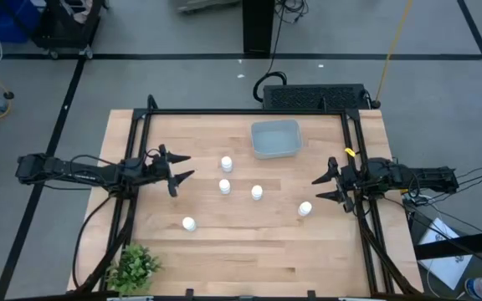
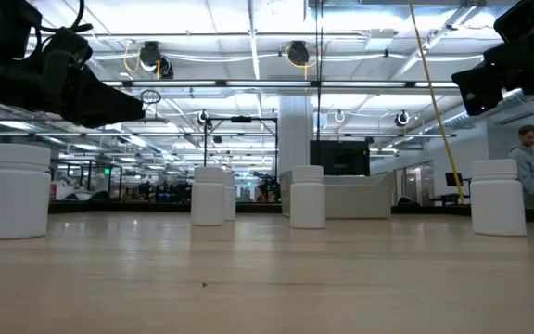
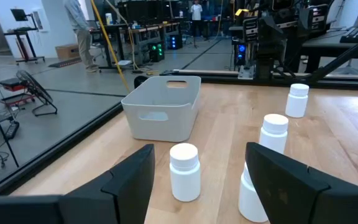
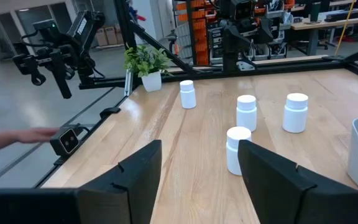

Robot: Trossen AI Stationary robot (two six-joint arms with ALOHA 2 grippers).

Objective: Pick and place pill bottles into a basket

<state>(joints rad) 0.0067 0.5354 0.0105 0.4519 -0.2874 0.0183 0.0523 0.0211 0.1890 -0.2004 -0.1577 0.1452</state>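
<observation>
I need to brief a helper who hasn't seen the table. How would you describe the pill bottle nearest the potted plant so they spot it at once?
Find the potted plant at the table's edge. The bottle closest to it stands alone on bare wood, while the other four bottles cluster farther toward the basket.

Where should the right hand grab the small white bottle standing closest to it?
Best around the small white cylindrical bottle's straight body just under its round cap, coming down from above or level from the right hand's side. It stands upright, apart from the other bottles, so open fingers can likely straddle it.
</observation>
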